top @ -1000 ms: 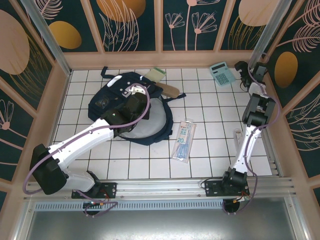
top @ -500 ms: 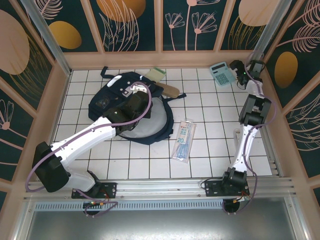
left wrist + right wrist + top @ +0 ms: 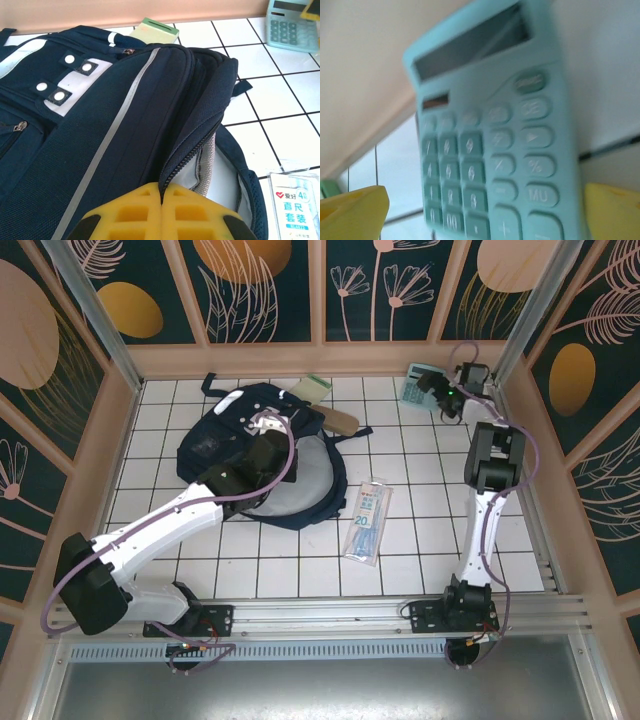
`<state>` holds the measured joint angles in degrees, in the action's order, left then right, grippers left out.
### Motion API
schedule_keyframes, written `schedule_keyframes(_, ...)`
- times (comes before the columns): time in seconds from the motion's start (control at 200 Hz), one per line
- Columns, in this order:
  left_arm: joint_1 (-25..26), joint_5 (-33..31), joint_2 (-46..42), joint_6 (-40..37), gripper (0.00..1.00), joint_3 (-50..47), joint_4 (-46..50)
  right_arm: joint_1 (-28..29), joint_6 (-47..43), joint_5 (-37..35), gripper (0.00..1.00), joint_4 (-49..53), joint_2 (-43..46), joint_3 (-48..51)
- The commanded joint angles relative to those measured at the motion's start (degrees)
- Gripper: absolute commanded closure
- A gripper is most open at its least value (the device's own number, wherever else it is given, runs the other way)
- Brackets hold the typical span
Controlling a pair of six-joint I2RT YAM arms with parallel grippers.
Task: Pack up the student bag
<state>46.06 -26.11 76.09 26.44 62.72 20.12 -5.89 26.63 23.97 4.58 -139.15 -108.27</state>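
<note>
1. Left gripper (image 3: 161, 210): fingers pressed together. The zip edge of the student bag (image 3: 100, 125) runs straight into the seam between them, so it looks pinched on the flap, holding the mouth open.
2. Student bag (image 3: 205, 450): lies flat on the far-left part of the table (image 3: 430, 500), grey lining exposed on its right side, opening facing right.
3. Right gripper (image 3: 485, 210): spread wide and gripping nothing. One yellow finger sits on each side of the calculator (image 3: 490, 145). The wrist view is too blurred to tell whether they touch it.
4. Calculator (image 3: 413, 385): in the far-right corner by the wall, right under the right gripper (image 3: 445, 398) and well apart from the bag.
5. Key relation: the calculator's long axis runs along the fingers, so they straddle its short width, which is a good line for closing.
6. The right arm is clearly the nearer arm. After the grab, the bag mouth lies to its left, across open tiles.
7. A ruler pack (image 3: 368, 522) lies between the arms, untouched.
</note>
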Motion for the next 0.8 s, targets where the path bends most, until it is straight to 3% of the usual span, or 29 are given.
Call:
schedule_keyframes(0.0,-0.42,-0.62,-2.67,0.12,1.0,-0.87,-2.8,3.21,-2.06,-1.18,0.01,1.29,6.23,6.79)
schedule_keyframes(0.31,-0.45,-0.54,-4.97,0.19,1.0,-2.64,-3.16,4.22,-4.12,-17.31,0.01,0.13,11.35,11.76)
schedule_keyframes(0.505,-0.41,-0.79,-4.67,0.39,1.0,-2.63,-3.0,-0.76,1.27,-8.13,0.01,-4.98,9.33,12.29)
schedule_keyframes(0.791,-0.41,-1.05,-2.24,0.01,1.0,-0.78,-2.39,-1.93,-1.82,-6.51,0.02,-7.38,6.06,7.7)
